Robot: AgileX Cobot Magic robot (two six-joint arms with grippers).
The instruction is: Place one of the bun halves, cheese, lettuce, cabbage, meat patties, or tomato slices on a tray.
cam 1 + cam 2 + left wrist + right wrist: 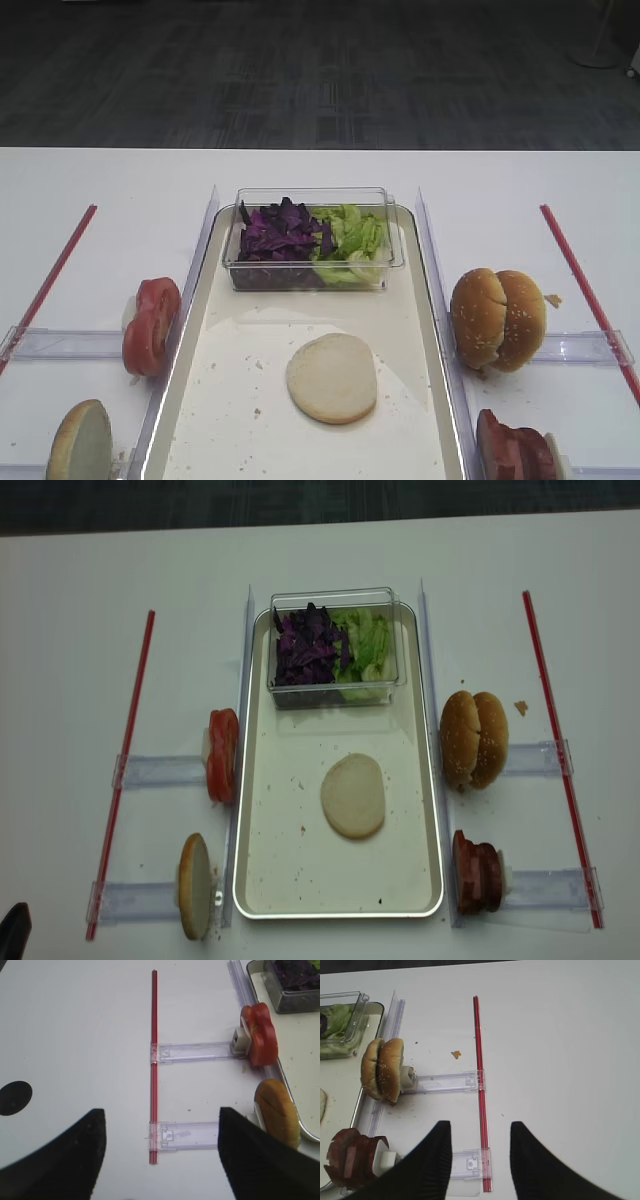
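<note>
white table (pixel 80 570) against dark flooring. long cream tray (pixel 262 880) lies central, crumb-speckled. clear box (pixel 335 695) sits at its far end, purple cabbage (pixel 308 648) left, lettuce (pixel 366 642) right. pale flat bun half (pixel 352 796) lies cut face up mid-tray. left gripper (pixel 162 1155) hangs part open, empty, over the table left of the tray; right gripper (pixel 481 1160) likewise, on the right.

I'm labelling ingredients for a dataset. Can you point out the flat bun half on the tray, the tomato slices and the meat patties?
flat bun half (pixel 332 377), exterior high view, middle of its pale cut face.
tomato slices (pixel 151 325), exterior high view, red face of the stack.
meat patties (pixel 475 871), realsense exterior high view, middle of the reddish-brown stack.
</note>
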